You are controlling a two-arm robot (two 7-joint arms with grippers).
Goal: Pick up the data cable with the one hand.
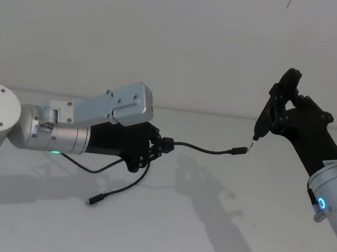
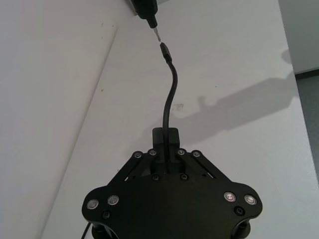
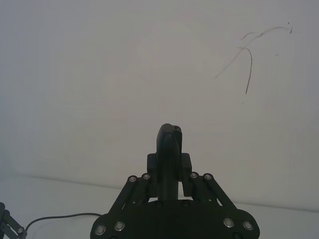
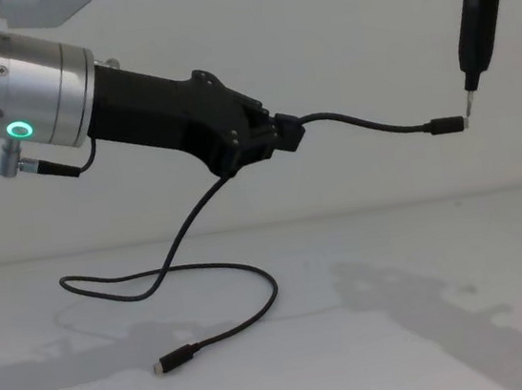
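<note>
- Chest view: the left gripper (image 4: 284, 137) is up in the air above the white table (image 4: 432, 326). Its two short jaws are squeezed tight on the data cable (image 4: 367, 125).
- A short piece of the cable sticks out sideways from the jaws. The little plug (image 4: 445, 126) at its end floats in the air.
- The rest of the cable hangs down from the gripper, makes a loop on the table, and ends in the other plug (image 4: 172, 360), which lies flat.
- The right gripper (image 1: 279, 109) is high on the right and is clamped on a slim black rod tool (image 4: 473, 28) that points down.
- The tool's pin tip (image 4: 468, 116) is right at the floating plug. I cannot tell if they touch.
- In the left wrist view, the plug (image 2: 164, 51) sits just beside the pin tip (image 2: 156, 35).
</note>
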